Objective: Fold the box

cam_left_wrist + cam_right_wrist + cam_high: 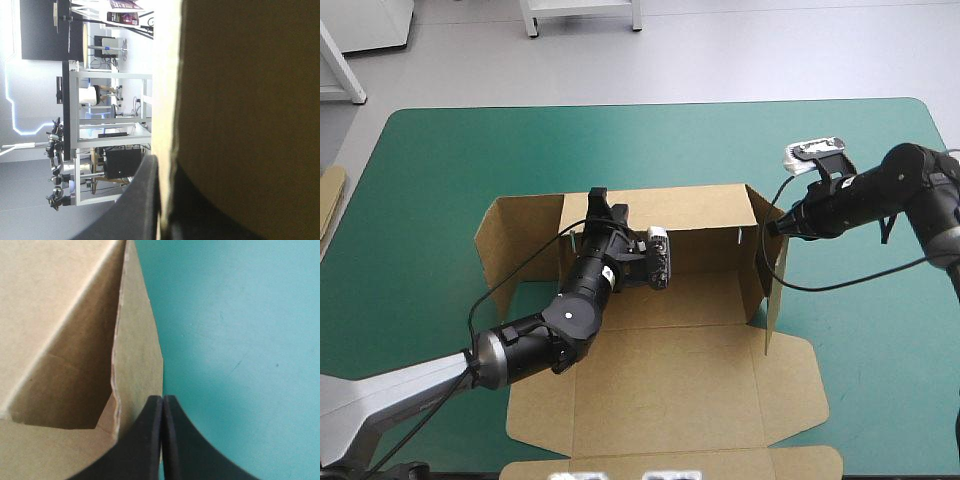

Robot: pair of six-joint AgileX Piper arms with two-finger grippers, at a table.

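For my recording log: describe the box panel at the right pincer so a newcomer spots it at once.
On the teal-green table lies the brown box, mostly flat board with a raised back wall. At that wall's right end one side wall stands upright, the right pincer at its top edge. Unlike the left-end flap, which splays outward, it shows almost edge-on.

The left arm (535,345) reaches from seven o'clock toward one, the left gripper (598,203) pinched fully closed, while the right arm (880,190) extends from three toward nine, the right gripper (771,228) pressed fully together.
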